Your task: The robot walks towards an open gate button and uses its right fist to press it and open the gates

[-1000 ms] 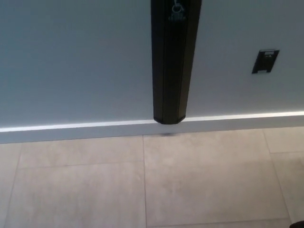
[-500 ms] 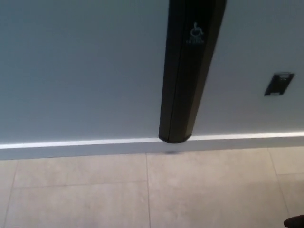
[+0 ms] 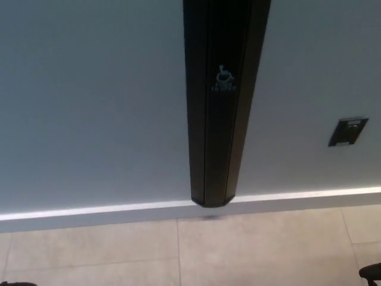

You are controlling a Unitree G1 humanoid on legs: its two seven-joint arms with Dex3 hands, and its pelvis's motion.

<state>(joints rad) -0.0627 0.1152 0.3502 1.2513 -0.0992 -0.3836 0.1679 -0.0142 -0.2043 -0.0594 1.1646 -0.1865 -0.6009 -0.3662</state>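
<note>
The gate button is a tall black vertical bar [image 3: 217, 119] fixed on the pale grey wall [image 3: 89, 107]. It runs from the top edge down to just above the skirting, and a small white wheelchair symbol [image 3: 224, 78] is printed on its face. A small black piece of my right hand [image 3: 372, 273] shows at the bottom right corner, low and well to the right of the bar, apart from it. Too little of it shows to tell its state. A small dark sliver of my left hand shows at the bottom left corner.
A small dark wall plate [image 3: 348, 131] sits to the right of the bar. A bright white skirting strip [image 3: 95, 211] runs along the wall's foot. Beige floor tiles [image 3: 250, 250] lie between me and the wall.
The whole picture has shifted: the camera has tilted up, so more of the bar shows and the wheelchair symbol and wall plate sit lower. Nothing in the scene has moved.
</note>
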